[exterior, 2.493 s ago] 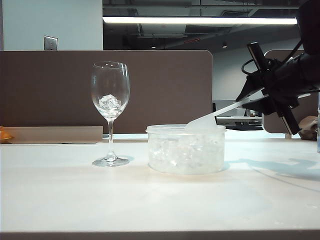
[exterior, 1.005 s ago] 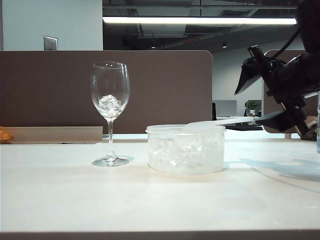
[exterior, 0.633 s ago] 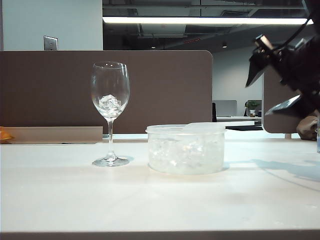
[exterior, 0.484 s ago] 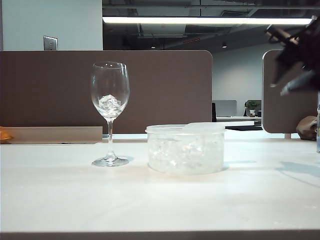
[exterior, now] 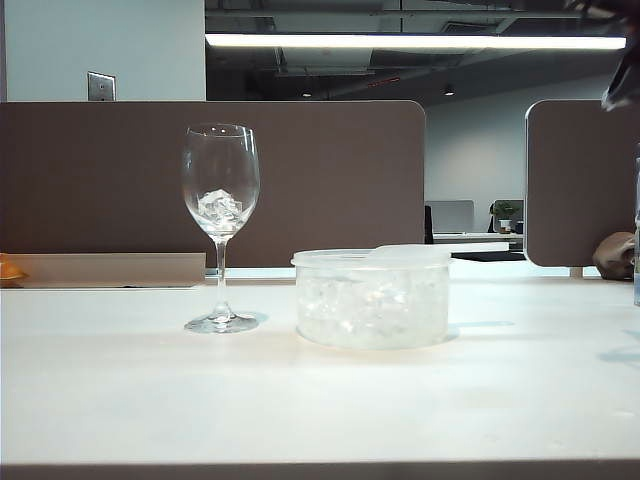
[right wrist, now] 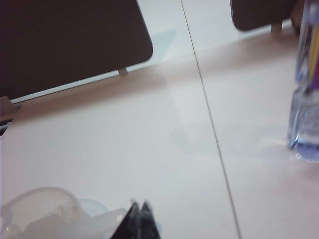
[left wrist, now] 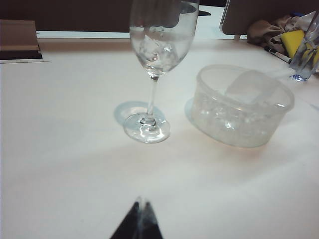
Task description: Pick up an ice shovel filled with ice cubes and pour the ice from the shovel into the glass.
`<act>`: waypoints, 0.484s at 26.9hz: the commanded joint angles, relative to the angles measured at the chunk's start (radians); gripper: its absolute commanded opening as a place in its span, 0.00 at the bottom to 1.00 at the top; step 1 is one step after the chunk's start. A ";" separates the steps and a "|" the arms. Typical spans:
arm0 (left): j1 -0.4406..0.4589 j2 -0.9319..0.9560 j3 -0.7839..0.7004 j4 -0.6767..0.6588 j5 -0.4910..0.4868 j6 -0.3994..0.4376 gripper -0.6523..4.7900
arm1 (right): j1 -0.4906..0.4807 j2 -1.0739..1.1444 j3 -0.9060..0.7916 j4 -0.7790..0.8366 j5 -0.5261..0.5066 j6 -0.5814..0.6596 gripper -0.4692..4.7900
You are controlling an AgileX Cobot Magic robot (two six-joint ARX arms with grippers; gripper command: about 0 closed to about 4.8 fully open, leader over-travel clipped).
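Note:
The glass [exterior: 220,200] stands left of centre on the table with a few ice cubes [exterior: 220,207] in its bowl. To its right a round clear tub [exterior: 372,300] holds more ice. The ice shovel [exterior: 410,252] lies flat across the tub's rim, its handle pointing right. In the left wrist view, the glass [left wrist: 158,45], tub [left wrist: 241,107] and ice shovel [left wrist: 249,85] lie ahead of my left gripper [left wrist: 142,204], which is shut and empty. My right gripper [right wrist: 139,205] is shut and empty, high up and to the right of the shovel handle [right wrist: 99,222]. Only a dark part of the right arm [exterior: 622,85] shows.
A clear bottle [right wrist: 305,114] stands on the table at the far right. Brown partition panels [exterior: 300,180] run behind the table. Crumpled cloth and a yellow item [left wrist: 291,37] lie at the back right. A seam [right wrist: 209,119] crosses the tabletop.
My right gripper let go of the shovel handle, and the shovel settled flat on the tub. The right arm rose and drew away to the upper right, its jaws closing.

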State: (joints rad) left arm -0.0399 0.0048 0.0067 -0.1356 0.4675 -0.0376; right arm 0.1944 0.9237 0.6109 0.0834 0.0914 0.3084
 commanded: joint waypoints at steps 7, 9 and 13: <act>0.001 0.001 0.001 0.002 0.005 0.004 0.11 | 0.001 -0.282 -0.248 0.056 0.011 -0.133 0.08; 0.001 0.001 0.001 0.002 0.004 0.004 0.11 | 0.001 -0.334 -0.307 0.056 0.011 -0.133 0.08; 0.001 0.001 0.001 0.002 0.005 0.004 0.11 | 0.000 -0.433 -0.418 0.087 -0.005 -0.127 0.08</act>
State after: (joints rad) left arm -0.0399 0.0048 0.0067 -0.1356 0.4675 -0.0376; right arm 0.1944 0.5091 0.2081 0.1268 0.1036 0.1787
